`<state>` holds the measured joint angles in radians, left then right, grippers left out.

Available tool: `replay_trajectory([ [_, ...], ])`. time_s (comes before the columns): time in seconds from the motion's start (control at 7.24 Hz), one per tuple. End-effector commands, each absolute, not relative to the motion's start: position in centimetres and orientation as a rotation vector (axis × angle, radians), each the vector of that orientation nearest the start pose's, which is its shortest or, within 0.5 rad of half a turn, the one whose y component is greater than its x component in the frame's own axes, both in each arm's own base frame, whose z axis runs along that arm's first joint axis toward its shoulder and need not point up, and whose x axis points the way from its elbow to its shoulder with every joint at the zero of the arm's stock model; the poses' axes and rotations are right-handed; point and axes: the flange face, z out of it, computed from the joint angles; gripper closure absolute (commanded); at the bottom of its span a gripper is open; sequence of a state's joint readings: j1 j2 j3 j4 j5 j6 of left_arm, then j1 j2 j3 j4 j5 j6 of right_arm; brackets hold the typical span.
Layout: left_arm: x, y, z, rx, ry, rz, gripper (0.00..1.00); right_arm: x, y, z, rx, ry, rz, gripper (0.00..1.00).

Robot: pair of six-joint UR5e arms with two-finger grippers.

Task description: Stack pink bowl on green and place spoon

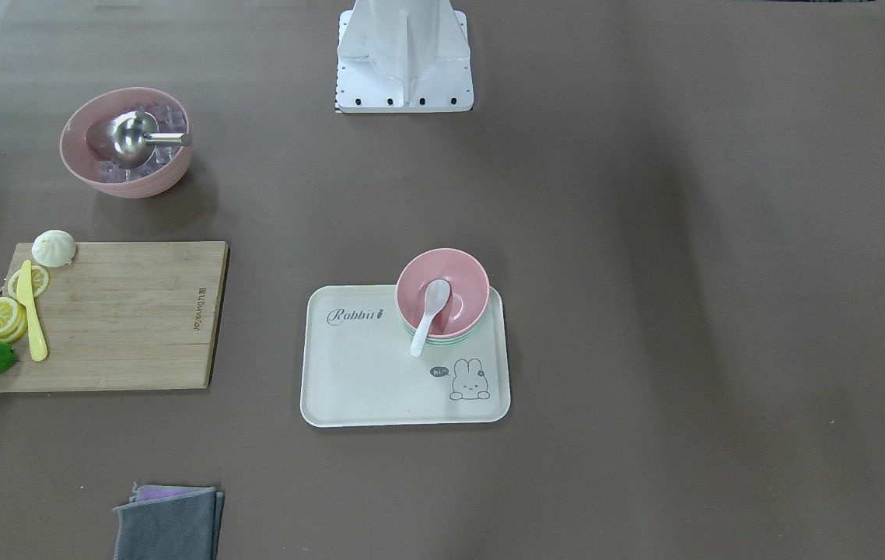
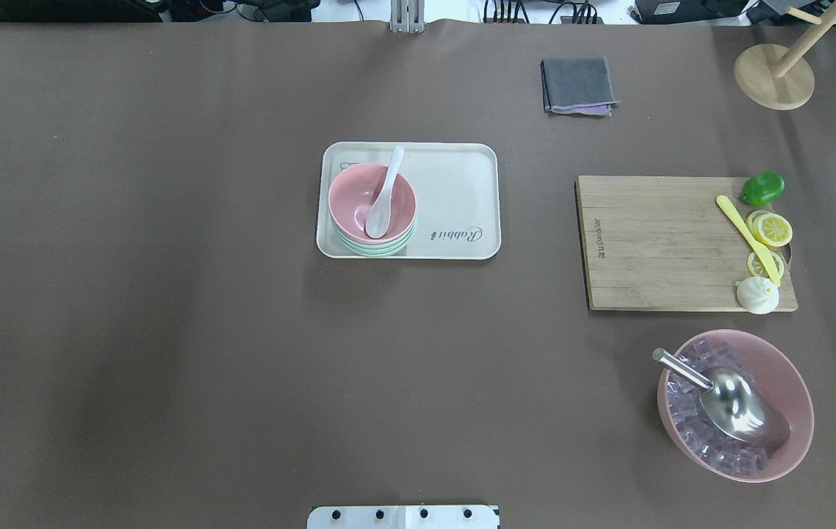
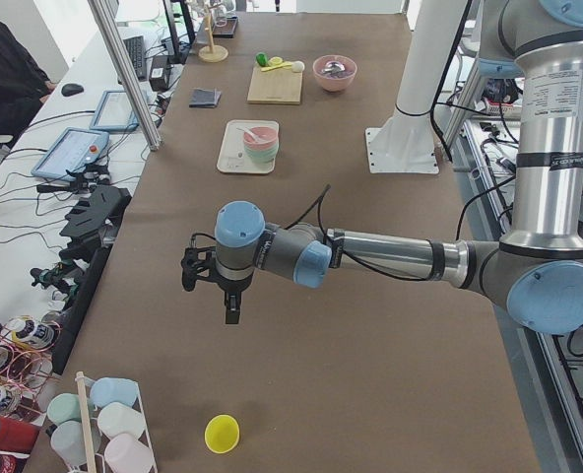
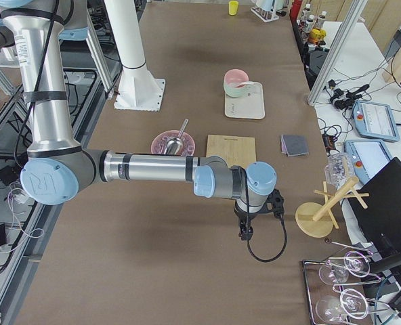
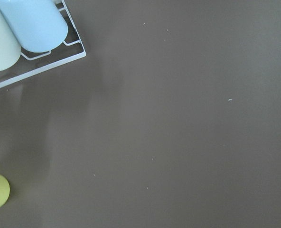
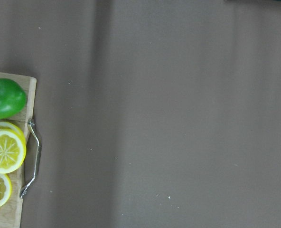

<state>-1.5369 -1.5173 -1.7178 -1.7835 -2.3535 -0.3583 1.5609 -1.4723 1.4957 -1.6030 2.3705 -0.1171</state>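
On the tray (image 2: 455, 184), the pink bowl (image 2: 355, 195) sits on the green (image 2: 374, 250), with the spoon (image 2: 381, 206) in it. The left pincer (image 3: 230, 313) and right pincer (image 4: 244, 233) hang well away from the tray; I can't tell their opening.

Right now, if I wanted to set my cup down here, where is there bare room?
The widest bare table lies on the robot's left of the tray. The tray's half beside the pink bowl is free, as is the middle of the cutting board. Crowded: the board's end with the lemon slices and knife.
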Motion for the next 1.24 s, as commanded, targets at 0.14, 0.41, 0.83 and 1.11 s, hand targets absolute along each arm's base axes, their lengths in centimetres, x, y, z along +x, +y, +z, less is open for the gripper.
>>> replay_trajectory([
  [0.14,-4.6,-46.2,61.8,0.073,0.803,-0.183,0.01,5.5,-51.9,62.7,0.052,-0.85,-0.087,0.0],
  [0.41,-4.6,-46.5,62.0,0.07,0.801,-0.184,0.01,5.7,-51.9,61.9,0.057,-0.853,-0.061,0.0],
  [0.83,-4.6,-46.9,61.6,0.076,0.802,-0.182,0.01,5.7,-51.9,61.9,0.056,-0.853,-0.061,0.0],
  [1.11,-4.6,-46.9,61.6,0.078,0.802,-0.181,0.01,5.7,-52.0,61.8,0.056,-0.853,-0.061,0.0],
])
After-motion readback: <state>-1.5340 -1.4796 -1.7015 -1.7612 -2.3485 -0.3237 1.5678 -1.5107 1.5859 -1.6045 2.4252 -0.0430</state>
